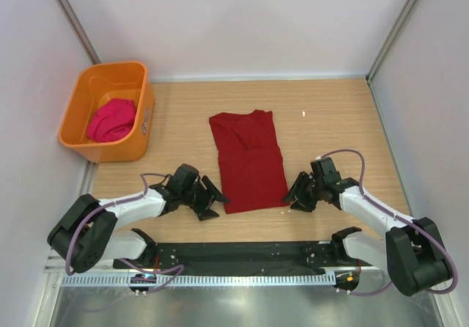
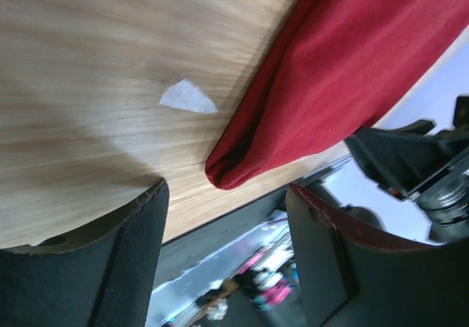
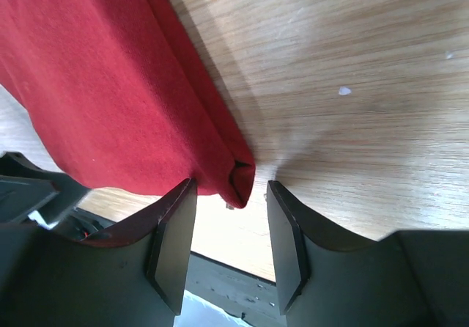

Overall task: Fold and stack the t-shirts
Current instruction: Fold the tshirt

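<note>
The left end effector (image 2: 226,189) and right end effector (image 3: 231,185) are spread, each with 1 crimson t-shirt (image 1: 249,158) corner between its fingers, unpinched.

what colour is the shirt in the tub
The shirt is magenta-pink, best seen in top external view.

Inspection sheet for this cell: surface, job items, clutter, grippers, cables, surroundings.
Surface: wooden table, light grain.
Job's things: red t-shirt folded lengthwise, mid-table; pink t-shirt bunched in orange tub.
Clutter: white fleck on the wood.
Grippers: left gripper open beside shirt's near left corner; right gripper open, near right corner between its jaws, unpinched.
Cables: purple cable loops on both arms, off the cloth.
Surroundings: white walls; metal rail at near edge.
</note>
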Controlling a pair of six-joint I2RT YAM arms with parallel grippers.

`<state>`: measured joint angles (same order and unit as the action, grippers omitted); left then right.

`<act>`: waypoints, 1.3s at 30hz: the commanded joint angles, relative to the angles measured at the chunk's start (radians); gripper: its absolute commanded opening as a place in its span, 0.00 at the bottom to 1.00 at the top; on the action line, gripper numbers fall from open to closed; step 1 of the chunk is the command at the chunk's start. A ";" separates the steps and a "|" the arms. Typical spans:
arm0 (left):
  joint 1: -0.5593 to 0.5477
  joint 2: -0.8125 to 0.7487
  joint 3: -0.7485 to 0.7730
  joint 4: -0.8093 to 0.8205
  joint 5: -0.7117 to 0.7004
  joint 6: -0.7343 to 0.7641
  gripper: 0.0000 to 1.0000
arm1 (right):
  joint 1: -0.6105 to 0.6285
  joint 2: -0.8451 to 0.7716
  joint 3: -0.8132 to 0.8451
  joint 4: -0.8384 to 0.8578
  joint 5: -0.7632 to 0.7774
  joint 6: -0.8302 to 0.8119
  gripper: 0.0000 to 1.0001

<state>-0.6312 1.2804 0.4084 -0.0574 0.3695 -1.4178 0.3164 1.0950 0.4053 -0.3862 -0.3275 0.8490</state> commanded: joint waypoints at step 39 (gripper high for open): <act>-0.107 0.125 -0.003 0.053 -0.118 -0.164 0.63 | -0.007 0.127 0.032 0.072 -0.015 -0.148 0.50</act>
<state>-0.7338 1.3697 0.4458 0.0017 0.3004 -1.5745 0.3103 1.1942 0.4549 -0.3367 -0.3637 0.7116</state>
